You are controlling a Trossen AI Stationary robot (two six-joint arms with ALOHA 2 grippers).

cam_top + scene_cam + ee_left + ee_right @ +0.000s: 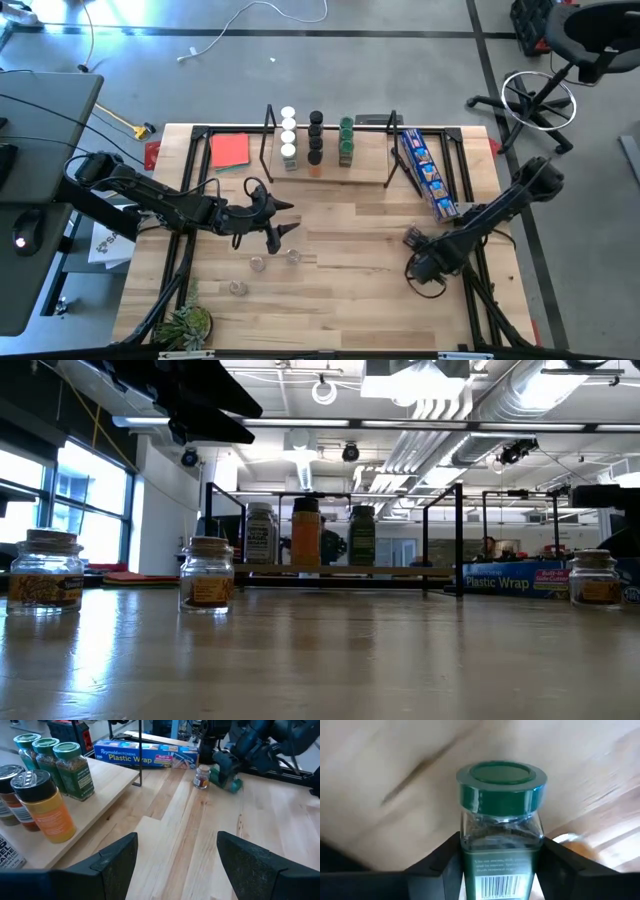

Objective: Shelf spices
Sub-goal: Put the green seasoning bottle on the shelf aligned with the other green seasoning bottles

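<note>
Eleven spice jars (pixel 316 140) already stand in three rows on the shelf (pixel 330 170) at the far side of the counter (pixel 340 300). Three small jars (pixel 258 263) wait near the left gripper (pixel 283 232), fingers apart. The right gripper (pixel 495 857) pinches a green-lidded jar (pixel 500 825), not yet shelved.

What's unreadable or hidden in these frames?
- Right pincer, right wrist view: the green-lidded jar sits between its fingers; the bottom edge cuts off the jar's base, so whether it rests on the table is unclear. Background blurred.
- High view: right arm covers that jar.
- Low view: right pincer out of frame; rear jars on the shelf hidden by the front row.
- Left wrist view: left pincer open, empty; nearest white label cut by the edge.
</note>
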